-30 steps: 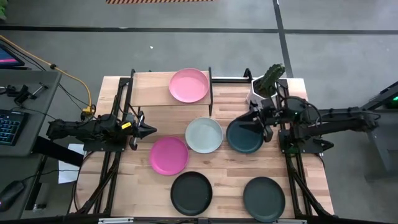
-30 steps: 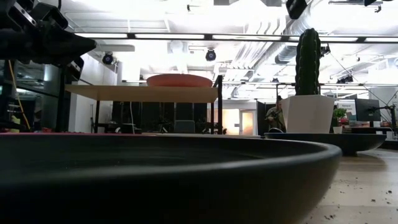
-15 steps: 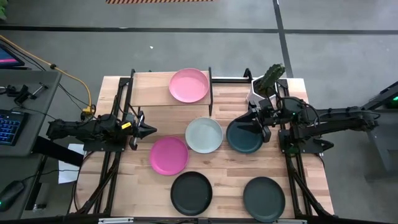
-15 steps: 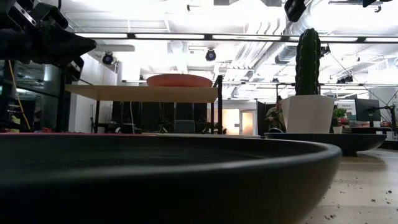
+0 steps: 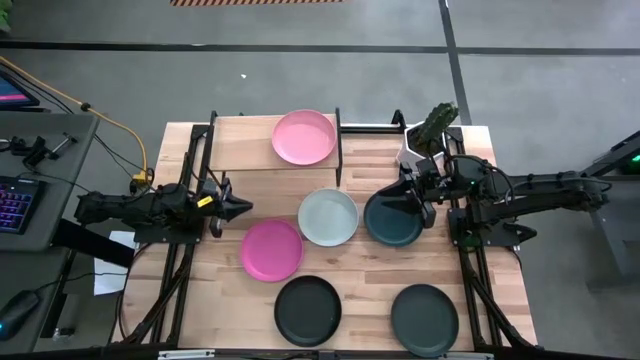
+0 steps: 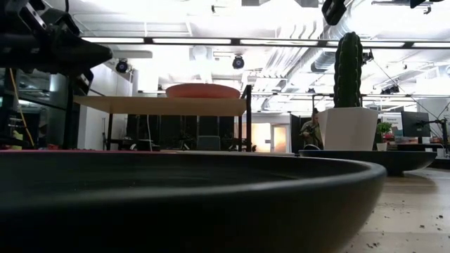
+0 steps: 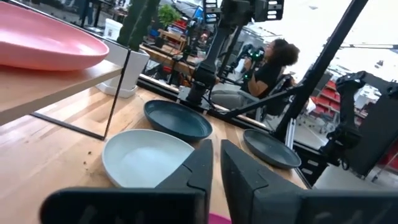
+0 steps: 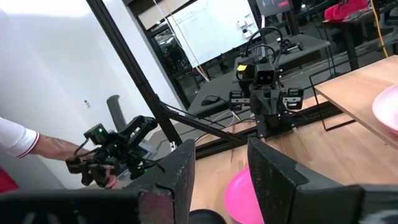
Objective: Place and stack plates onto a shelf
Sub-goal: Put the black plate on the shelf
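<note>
Planked wooden bench point(image 5: 350, 262): we log one light pink round plate point(image 5: 304, 137) on raised light-wood shelf point(image 5: 245, 143); five plates on bench remain. Left end effector point(image 5: 243, 208) pressed together, empty, near magenta plate point(image 5: 271, 249). Right end effector point(image 5: 418, 203) spread high above bench.

Two dark, matte black jointed arms with black cabling along the links. Left hand point(image 5: 240, 207): two black wedge-shaped fingers point(image 7: 198, 171) tapering to points; a yellow marking behind them. Right hand point(image 5: 422, 203): broad, blocky black fingers point(image 8: 272, 169).
</note>
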